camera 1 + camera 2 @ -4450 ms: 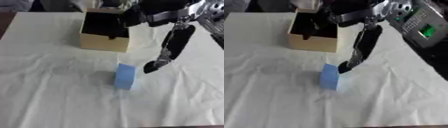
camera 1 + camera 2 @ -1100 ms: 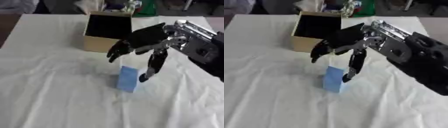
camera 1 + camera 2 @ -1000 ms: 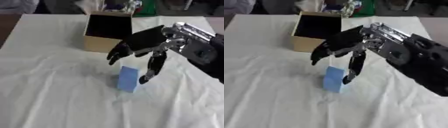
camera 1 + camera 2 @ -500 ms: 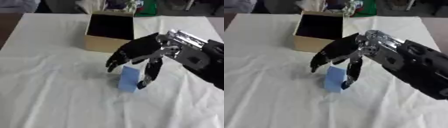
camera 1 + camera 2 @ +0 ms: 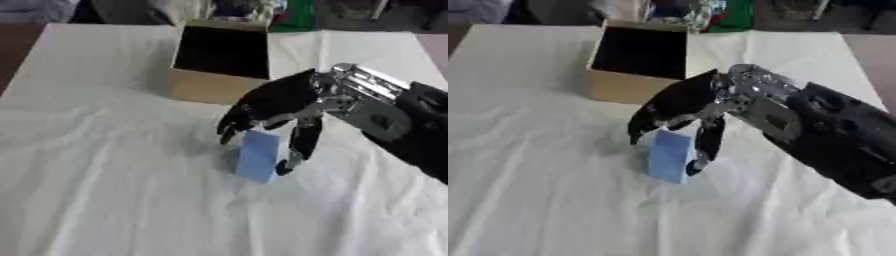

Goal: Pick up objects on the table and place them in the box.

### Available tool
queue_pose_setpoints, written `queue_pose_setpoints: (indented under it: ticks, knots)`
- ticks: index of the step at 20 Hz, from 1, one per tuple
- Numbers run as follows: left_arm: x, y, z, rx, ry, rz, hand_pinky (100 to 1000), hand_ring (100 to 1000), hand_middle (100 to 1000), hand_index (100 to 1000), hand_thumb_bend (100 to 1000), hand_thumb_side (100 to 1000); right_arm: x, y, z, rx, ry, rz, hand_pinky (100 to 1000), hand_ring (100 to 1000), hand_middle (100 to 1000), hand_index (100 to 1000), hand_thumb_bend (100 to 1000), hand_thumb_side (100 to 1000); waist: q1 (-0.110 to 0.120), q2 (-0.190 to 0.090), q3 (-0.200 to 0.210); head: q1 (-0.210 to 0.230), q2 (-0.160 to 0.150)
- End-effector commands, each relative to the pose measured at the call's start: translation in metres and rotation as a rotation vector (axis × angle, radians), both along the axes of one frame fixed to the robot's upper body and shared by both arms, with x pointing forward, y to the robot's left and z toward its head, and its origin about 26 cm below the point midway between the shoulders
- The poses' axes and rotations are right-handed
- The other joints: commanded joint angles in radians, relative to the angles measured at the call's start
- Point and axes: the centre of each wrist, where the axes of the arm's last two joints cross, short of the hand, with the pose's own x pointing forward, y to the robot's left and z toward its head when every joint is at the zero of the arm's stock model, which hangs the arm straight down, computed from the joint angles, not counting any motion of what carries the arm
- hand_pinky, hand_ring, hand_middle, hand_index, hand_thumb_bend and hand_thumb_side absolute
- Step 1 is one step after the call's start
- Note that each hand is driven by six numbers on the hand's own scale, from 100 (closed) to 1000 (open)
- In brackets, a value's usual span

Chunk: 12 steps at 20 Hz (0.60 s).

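A blue block (image 5: 259, 156) stands upright on the white cloth, in front of the open cardboard box (image 5: 215, 86). My right hand (image 5: 278, 102) comes in from the right and hangs over the block. Its fingers (image 5: 233, 131) hang at the block's upper left edge, and the thumb (image 5: 301, 145) runs down along its right face with its tip near the cloth. The block stands between thumb and fingers, still resting on the cloth; the fingers are spread and not closed on it. The box's inside looks dark, and I cannot make out anything in it. My left hand shows in neither view.
The white cloth (image 5: 96, 190) covers the table, wrinkled, with nothing on it to the left and front. Colourful things (image 5: 710, 12) lie beyond the box at the far edge. My bulky right forearm (image 5: 833, 140) fills the right side.
My right hand has come down and toward the block, from hovering above it to straddling it. The block has stayed in place. The camera has shifted slightly.
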Motion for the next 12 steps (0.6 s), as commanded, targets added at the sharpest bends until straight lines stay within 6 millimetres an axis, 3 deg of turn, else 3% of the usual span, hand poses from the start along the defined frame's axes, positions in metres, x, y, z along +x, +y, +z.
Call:
queue_pose_setpoints:
  ticks: [1, 12]
  knots:
    - [-0.0031, 0.0033, 0.0093, 0.026, -0.029, 0.007, 727, 578, 545, 816, 387, 174, 0.001, -0.0061, 0.0117, -0.397, -0.068, 0.233, 862, 901, 902, 918, 571, 173, -0.014, -0.002, 0.001, -0.004, -0.006]
    - [-0.0027, 0.0031, 0.0104, 0.026, -0.034, 0.005, 727, 577, 545, 814, 382, 176, -0.0006, -0.0018, 0.015, -0.381, -0.067, 0.25, 854, 885, 832, 839, 486, 137, -0.018, 0.0, 0.003, -0.009, -0.005]
